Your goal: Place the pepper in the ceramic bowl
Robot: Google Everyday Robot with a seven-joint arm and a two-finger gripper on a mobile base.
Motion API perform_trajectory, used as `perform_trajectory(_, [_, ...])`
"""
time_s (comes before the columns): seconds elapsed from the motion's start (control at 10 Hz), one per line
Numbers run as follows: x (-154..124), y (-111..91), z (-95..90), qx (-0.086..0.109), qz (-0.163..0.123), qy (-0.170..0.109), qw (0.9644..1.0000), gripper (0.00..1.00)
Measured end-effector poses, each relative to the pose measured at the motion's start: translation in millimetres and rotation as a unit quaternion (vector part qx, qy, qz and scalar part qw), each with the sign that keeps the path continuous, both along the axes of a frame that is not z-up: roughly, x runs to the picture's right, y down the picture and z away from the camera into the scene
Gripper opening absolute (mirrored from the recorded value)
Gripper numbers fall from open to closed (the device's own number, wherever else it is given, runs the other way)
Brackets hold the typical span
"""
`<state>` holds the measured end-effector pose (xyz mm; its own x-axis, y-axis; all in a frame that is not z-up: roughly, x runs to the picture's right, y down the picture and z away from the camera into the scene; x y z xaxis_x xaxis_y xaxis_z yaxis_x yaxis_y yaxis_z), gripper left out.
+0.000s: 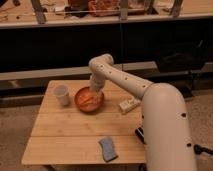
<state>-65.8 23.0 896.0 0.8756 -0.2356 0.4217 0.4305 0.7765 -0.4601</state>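
The reddish-orange ceramic bowl (88,100) sits on the wooden table (65,130), right of a small white cup. A light-orange pepper (89,100) lies inside the bowl. My gripper (94,93) hangs over the bowl's right inner side, just above the pepper. The white arm reaches in from the lower right and bends down over the bowl.
A small white cup (61,94) stands left of the bowl. A grey-blue sponge (107,148) lies near the table's front edge. A white rectangular block (129,104) lies right of the bowl. A dark counter and shelf with clutter run behind the table.
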Motion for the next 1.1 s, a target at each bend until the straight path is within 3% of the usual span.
perform_trajectory(0.8, [1.4,0.0,1.3,-0.003,0.001,0.0,1.0,0.46])
perform_trajectory(1.1, [2.1,0.2,1.8,-0.004,0.001,0.0,1.0,0.54])
